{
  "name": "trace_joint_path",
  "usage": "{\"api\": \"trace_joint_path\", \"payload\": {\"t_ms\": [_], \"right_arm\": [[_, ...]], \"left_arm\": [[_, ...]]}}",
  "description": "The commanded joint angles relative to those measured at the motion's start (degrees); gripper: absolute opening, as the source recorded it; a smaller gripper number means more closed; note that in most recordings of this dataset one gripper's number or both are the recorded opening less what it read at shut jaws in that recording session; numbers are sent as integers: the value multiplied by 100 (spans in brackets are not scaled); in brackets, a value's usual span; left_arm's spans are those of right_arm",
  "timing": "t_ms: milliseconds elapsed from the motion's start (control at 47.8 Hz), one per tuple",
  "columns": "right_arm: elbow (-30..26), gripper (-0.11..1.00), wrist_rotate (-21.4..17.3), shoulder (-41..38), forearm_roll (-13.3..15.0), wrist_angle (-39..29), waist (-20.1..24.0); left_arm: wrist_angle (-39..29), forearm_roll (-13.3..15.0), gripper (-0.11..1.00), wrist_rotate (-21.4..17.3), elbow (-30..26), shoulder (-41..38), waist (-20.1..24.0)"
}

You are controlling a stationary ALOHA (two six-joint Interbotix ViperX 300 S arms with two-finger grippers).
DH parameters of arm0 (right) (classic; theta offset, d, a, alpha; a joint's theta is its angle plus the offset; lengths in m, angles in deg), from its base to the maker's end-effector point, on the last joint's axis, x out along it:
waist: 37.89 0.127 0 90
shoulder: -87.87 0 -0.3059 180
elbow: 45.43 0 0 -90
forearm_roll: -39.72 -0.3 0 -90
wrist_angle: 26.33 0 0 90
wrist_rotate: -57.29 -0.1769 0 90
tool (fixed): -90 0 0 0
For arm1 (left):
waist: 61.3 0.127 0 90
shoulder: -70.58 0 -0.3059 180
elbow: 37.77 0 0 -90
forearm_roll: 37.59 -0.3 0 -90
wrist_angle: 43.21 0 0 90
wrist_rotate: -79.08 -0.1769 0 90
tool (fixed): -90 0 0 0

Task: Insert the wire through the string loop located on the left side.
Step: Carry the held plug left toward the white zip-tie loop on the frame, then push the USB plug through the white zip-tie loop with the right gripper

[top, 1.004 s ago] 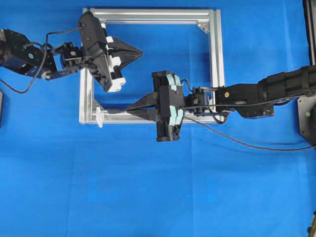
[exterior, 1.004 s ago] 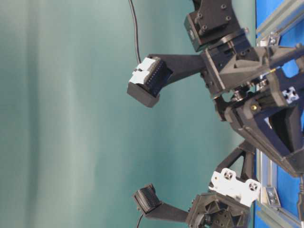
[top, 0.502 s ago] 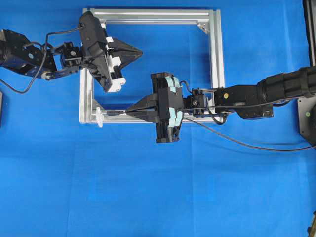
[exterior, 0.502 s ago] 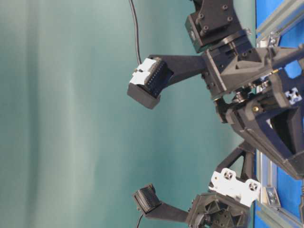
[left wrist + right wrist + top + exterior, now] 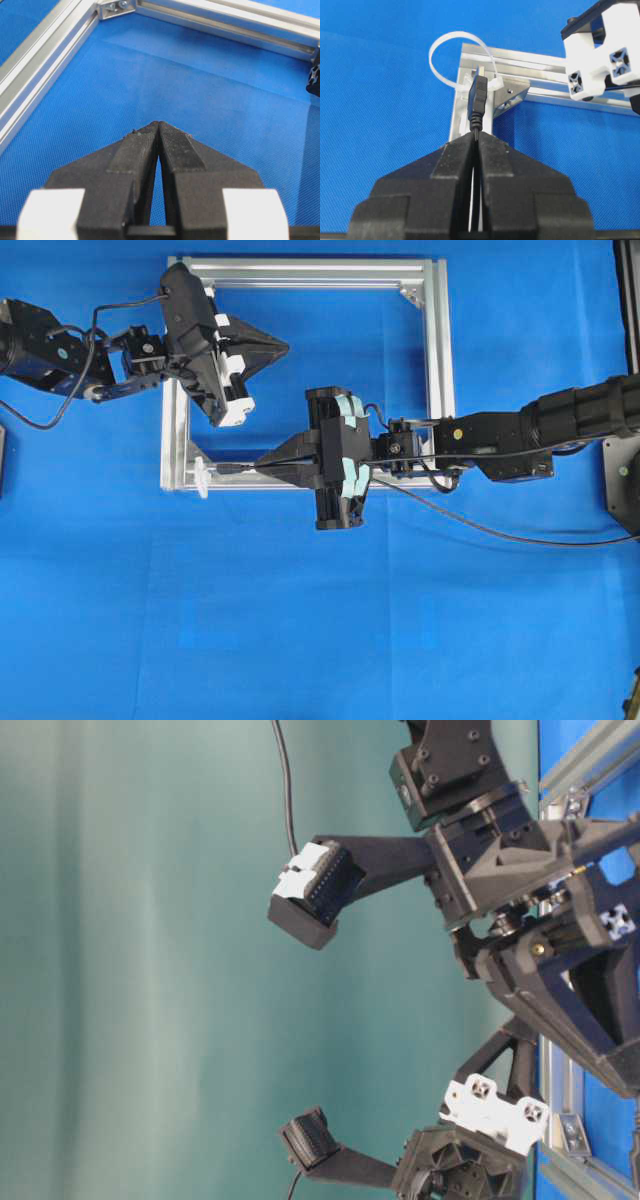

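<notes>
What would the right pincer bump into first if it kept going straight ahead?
Probably the white string loop at the aluminium frame corner. The right pincer, shut on the wire, points its plug there; depth is unclear, so it might hit the frame instead.

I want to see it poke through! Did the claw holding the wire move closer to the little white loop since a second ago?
No. In the overhead view the right gripper stayed in place at the frame's bottom rail, no closer to the string loop.
</notes>
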Motion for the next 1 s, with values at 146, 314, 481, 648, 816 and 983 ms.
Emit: {"api": "trace_joint_path", "payload": {"t_ms": [146, 314, 481, 648, 816, 983], "right_arm": [[-123, 0, -9, 97, 9, 62, 9], [-123, 0, -9, 97, 9, 62, 18], [-123, 0, -18, 97, 9, 62, 18], [-123, 0, -18, 97, 9, 62, 26], [-141, 0, -18, 97, 9, 62, 26], [-272, 0, -18, 26, 9, 26, 44]], "left_arm": [[26, -9, 0, 9, -70, 193, -9], [26, -9, 0, 9, -70, 193, -9], [26, -9, 0, 9, -70, 193, -9], [26, -9, 0, 9, -62, 193, -9], [26, -9, 0, 9, -62, 193, -9], [26, -9, 0, 9, -53, 193, -9]]}}
